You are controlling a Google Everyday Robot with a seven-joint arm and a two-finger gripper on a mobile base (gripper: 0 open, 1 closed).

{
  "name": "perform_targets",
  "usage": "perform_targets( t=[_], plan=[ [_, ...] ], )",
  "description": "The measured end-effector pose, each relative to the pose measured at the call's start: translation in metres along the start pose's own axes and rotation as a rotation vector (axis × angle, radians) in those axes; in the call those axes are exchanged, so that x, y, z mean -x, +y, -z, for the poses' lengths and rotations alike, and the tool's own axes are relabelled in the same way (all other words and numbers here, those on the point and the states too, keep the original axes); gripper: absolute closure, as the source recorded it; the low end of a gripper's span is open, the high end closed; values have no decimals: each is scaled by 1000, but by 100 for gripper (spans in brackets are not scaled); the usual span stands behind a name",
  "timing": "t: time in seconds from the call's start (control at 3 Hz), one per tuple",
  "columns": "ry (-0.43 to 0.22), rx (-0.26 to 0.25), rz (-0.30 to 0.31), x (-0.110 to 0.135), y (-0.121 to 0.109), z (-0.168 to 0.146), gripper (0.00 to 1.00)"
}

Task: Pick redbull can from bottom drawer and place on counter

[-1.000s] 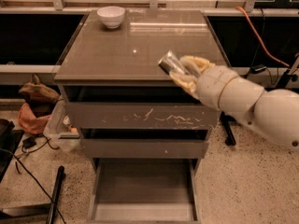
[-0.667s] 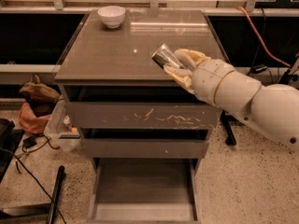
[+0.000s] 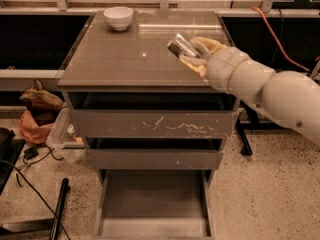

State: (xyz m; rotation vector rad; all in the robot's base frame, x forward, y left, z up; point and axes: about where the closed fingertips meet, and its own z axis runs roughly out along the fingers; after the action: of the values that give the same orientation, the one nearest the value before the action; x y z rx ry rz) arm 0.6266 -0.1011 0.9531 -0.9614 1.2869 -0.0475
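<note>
Tool (image 3: 194, 53) clamped on redbull can (image 3: 180, 46) over counter (image 3: 120, 59), right side | can's rear end hidden | bottom drawer (image 3: 152, 199) front cropped

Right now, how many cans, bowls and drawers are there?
Cans: 1, the redbull can, held by the end effector over the right side of the counter.
Bowls: 1, the white bowl.
Drawers: 3, the top drawer, middle drawer and bottom drawer.
Total: 5.

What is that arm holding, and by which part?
The redbull can, clamped at its right end by the end effector over the counter, right side.
</note>
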Motion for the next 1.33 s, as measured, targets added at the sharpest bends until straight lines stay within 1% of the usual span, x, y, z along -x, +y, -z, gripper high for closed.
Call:
perform_targets(
  t=[0.33, 0.67, 1.0, 1.33],
  plan=[
    [-7, -1, 79, 0, -25, -48, 100],
    [16, 84, 90, -11, -22, -91, 100],
    [60, 244, 75, -28, 7, -116, 100],
    [100, 383, 54, -44, 42, -127, 100]
  ],
)
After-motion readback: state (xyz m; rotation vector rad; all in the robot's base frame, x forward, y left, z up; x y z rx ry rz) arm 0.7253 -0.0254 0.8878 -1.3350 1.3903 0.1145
